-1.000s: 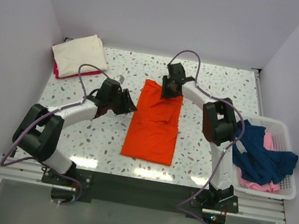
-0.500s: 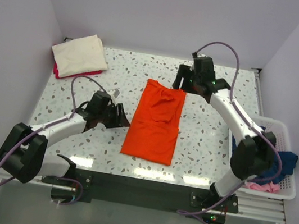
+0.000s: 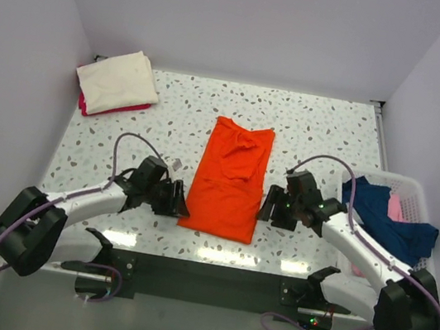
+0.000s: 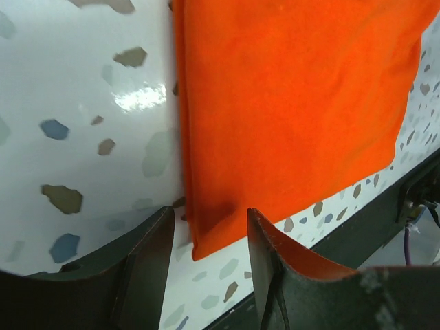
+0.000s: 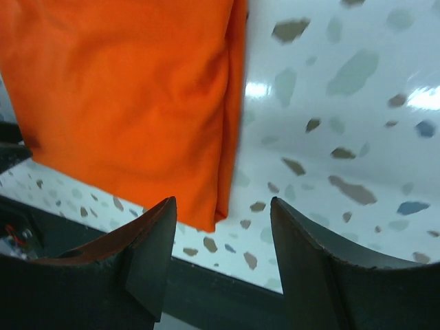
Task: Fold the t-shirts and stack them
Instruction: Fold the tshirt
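Note:
A bright orange t-shirt (image 3: 229,181) lies as a long folded strip in the middle of the table, collar end far, hem end near. My left gripper (image 3: 179,203) sits low at its near left corner. In the left wrist view that gripper (image 4: 208,225) is open, and the orange t-shirt (image 4: 289,103) has its corner between the jaws. My right gripper (image 3: 267,207) sits at the near right corner. It is open too (image 5: 223,206), with the corner of the orange t-shirt (image 5: 130,89) just inside the gap. Neither gripper holds cloth.
A folded cream t-shirt (image 3: 118,77) lies on a magenta one (image 3: 102,107) at the back left corner. A white lattice basket (image 3: 403,286) at the right edge holds a navy t-shirt (image 3: 384,229) and a pale pink one (image 3: 396,207). The table's dark front edge runs just in front of both grippers.
The right arm swung from the shirt's far end round to its near right corner, jaws opening on the way. The left gripper slid nearer, to the near left corner.

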Available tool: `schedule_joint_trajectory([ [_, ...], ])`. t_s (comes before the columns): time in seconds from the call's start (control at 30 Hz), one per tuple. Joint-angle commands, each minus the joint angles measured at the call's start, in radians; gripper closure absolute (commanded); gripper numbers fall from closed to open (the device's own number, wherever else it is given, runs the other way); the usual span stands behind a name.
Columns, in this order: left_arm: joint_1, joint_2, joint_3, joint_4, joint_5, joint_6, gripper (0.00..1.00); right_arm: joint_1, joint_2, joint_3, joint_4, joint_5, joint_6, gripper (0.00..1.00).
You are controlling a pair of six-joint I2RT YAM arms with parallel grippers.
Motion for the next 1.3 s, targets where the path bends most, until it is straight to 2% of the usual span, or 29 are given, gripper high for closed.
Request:
schedule_joint_trajectory([
  [0.0, -0.056, -0.026, -0.032, -0.037, -0.027, -0.035, 0.49, 0.087, -0.051, -0.053, 0.029, -0.057, 0.128, 0.40],
  [0.07, -0.060, -0.035, -0.050, -0.047, -0.048, -0.066, 0.50, 0.144, -0.049, -0.082, 0.046, -0.033, 0.163, 0.41],
  [0.23, -0.073, -0.024, -0.061, -0.084, -0.084, -0.072, 0.53, 0.155, -0.045, -0.096, 0.080, -0.050, 0.193, 0.47],
  [0.4, -0.096, -0.066, -0.080, -0.115, -0.110, -0.104, 0.55, 0.157, -0.078, -0.162, 0.092, -0.047, 0.233, 0.47],
  [0.77, -0.109, -0.083, -0.107, -0.175, -0.157, -0.176, 0.64, 0.167, -0.051, -0.306, 0.290, -0.130, 0.378, 0.53],
  [1.27, -0.117, -0.070, -0.142, -0.101, -0.128, -0.201, 0.70, 0.167, -0.071, -0.403, 0.361, -0.142, 0.467, 0.67],
])
